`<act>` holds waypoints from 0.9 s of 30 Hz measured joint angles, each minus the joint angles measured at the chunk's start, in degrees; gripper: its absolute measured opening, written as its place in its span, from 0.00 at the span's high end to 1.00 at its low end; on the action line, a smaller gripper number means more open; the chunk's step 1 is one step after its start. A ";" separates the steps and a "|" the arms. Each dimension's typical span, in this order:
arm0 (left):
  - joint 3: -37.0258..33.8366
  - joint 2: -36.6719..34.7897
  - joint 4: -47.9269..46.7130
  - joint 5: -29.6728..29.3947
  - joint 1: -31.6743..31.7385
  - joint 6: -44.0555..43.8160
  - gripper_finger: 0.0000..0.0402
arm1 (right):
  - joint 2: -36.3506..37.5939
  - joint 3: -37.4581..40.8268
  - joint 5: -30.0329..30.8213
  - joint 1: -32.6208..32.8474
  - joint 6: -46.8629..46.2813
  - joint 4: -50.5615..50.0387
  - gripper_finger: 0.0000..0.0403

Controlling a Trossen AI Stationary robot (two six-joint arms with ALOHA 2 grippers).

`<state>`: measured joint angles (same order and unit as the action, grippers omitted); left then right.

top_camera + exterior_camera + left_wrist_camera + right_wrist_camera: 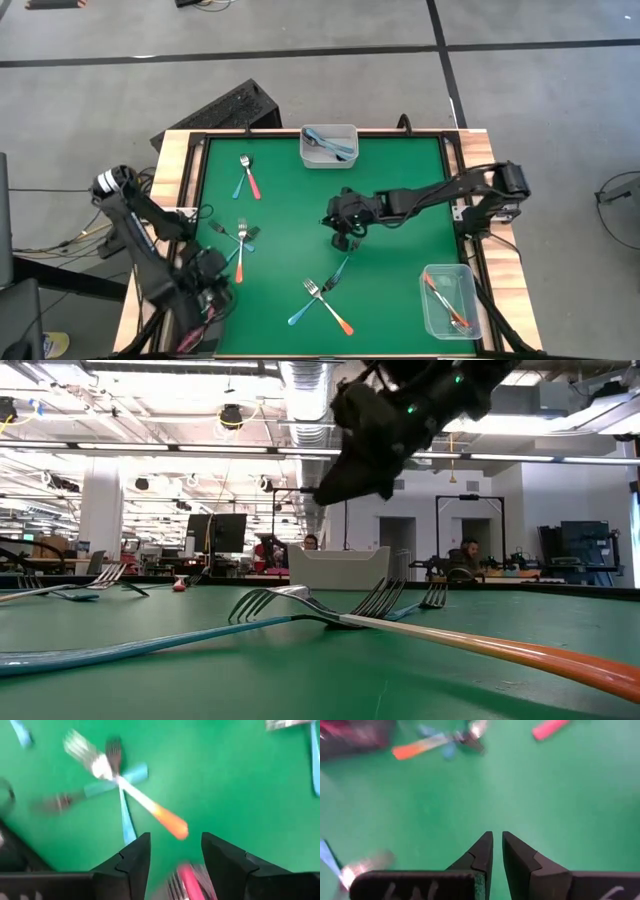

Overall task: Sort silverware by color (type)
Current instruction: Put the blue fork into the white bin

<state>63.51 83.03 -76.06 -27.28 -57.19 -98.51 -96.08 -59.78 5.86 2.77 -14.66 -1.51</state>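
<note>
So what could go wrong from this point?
1. The loose forks lie crossed, like the blue and orange pair near the table's front; a pick may drag both.
2. The left gripper stands open over a pink fork beside the left pile, which it could nudge.
3. The right gripper, nearly shut and empty, must open before picking.

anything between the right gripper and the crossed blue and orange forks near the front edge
Yes, in the high view: a blue fork lies between the right gripper and the crossed forks; otherwise bare green mat.
</note>
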 joint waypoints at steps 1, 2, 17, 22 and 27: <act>0.00 -0.47 -0.24 -1.22 1.79 3.21 0.59 | 1.36 0.11 1.01 0.09 0.12 -3.30 0.83; 0.00 -0.95 -0.69 -2.51 3.64 6.12 0.59 | 2.62 0.17 2.28 0.40 0.16 -6.23 0.83; -21.49 -23.04 19.26 -11.09 44.68 37.45 0.59 | 12.56 6.98 16.92 0.78 -2.18 -17.85 0.83; -26.78 -28.42 29.18 -5.10 62.36 42.63 0.59 | 12.51 13.10 16.89 -1.19 -6.91 -11.61 0.83; -28.39 -26.29 36.05 2.94 74.24 44.63 0.59 | 11.42 17.20 16.72 -2.31 -11.65 -6.60 0.83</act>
<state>35.11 56.74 -40.02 -24.34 17.05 -53.88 -84.67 -42.59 22.57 0.46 -26.31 -8.11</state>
